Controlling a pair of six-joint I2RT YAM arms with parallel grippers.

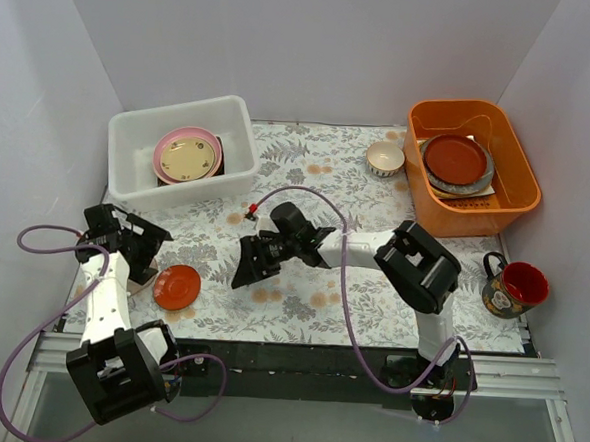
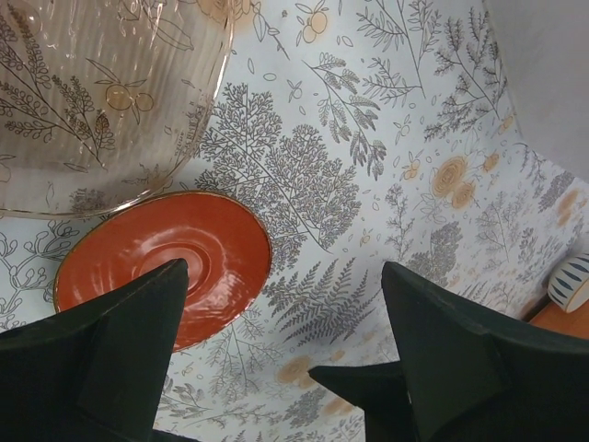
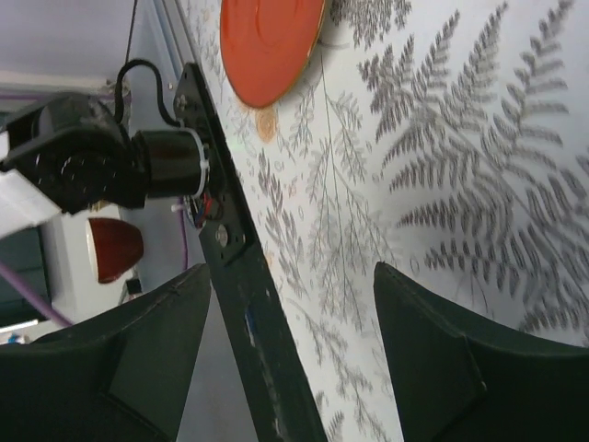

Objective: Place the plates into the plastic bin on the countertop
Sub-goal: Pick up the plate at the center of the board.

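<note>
The fern-printed countertop (image 1: 372, 276) carries the plastic bin (image 1: 140, 136) at upper left, holding stacked plates (image 1: 188, 155), perhaps three. The red-orange saucer (image 1: 177, 287) lies outside, lower left. Just beside it the left gripper (image 2: 283, 276) gapes empty; the right gripper (image 3: 293, 276) is likewise wide and empty.

Stacked plates (image 1: 187, 156) in white bin (image 1: 182, 192); orange saucer (image 1: 177, 286) flat on fern-print countertop (image 1: 338, 174)

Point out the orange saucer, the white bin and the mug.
Orange saucer (image 1: 177, 286), overhead view, middle of the dish.
White bin (image 1: 202, 189), overhead view, front wall.
Mug (image 1: 524, 283), overhead view, red inside.
</note>
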